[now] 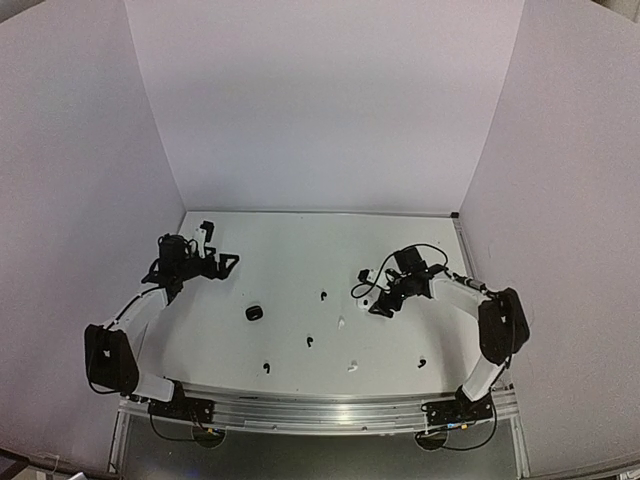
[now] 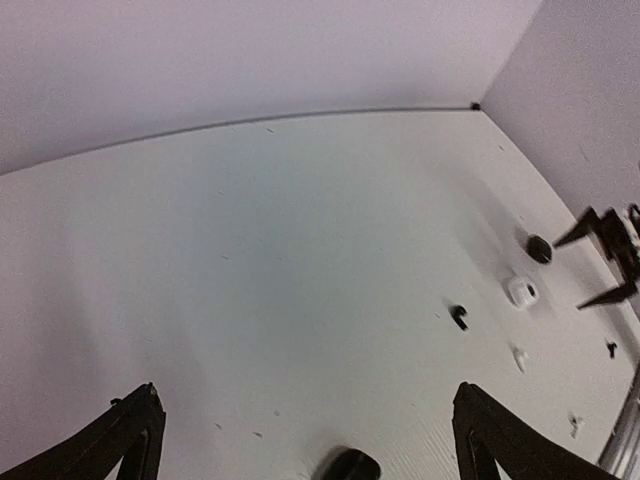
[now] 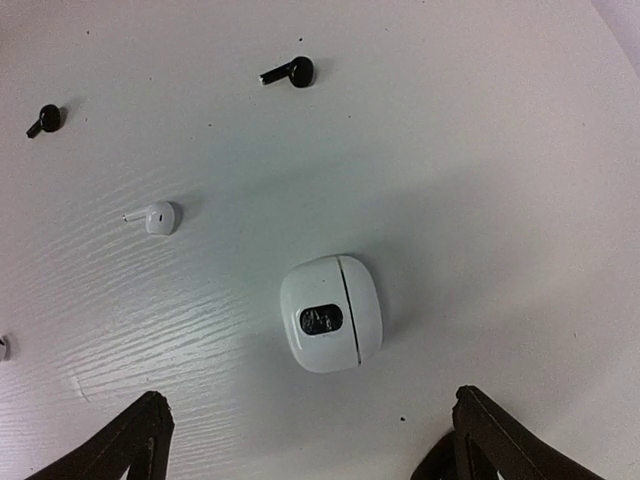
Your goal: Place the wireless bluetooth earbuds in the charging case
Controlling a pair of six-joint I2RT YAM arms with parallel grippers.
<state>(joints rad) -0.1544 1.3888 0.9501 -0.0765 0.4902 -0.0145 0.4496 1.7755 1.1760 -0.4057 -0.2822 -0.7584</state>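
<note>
Several earbuds lie loose on the white table [image 1: 290,250]: black ones [image 1: 323,295] [image 1: 309,341] [image 1: 266,366] [image 1: 421,362] and white ones [image 1: 341,323] [image 1: 352,366]. A closed white charging case [image 3: 330,313] [image 1: 367,272] lies flat just ahead of my open right gripper [image 3: 310,395] [image 1: 375,292], which touches nothing. Beyond it are two black earbuds [image 3: 290,72] [image 3: 45,119] and a white one [image 3: 155,217]. A black case [image 1: 254,313] [image 2: 348,465] sits below my open, empty left gripper [image 2: 307,392] [image 1: 222,243], at the far left.
White walls [image 1: 320,100] close in the table at the back and on both sides. In the left wrist view a dark rounded thing [image 2: 539,248] lies by the white case [image 2: 522,291], near the right arm's fingers [image 2: 600,298]. A metal rail [image 1: 320,410] runs along the near edge.
</note>
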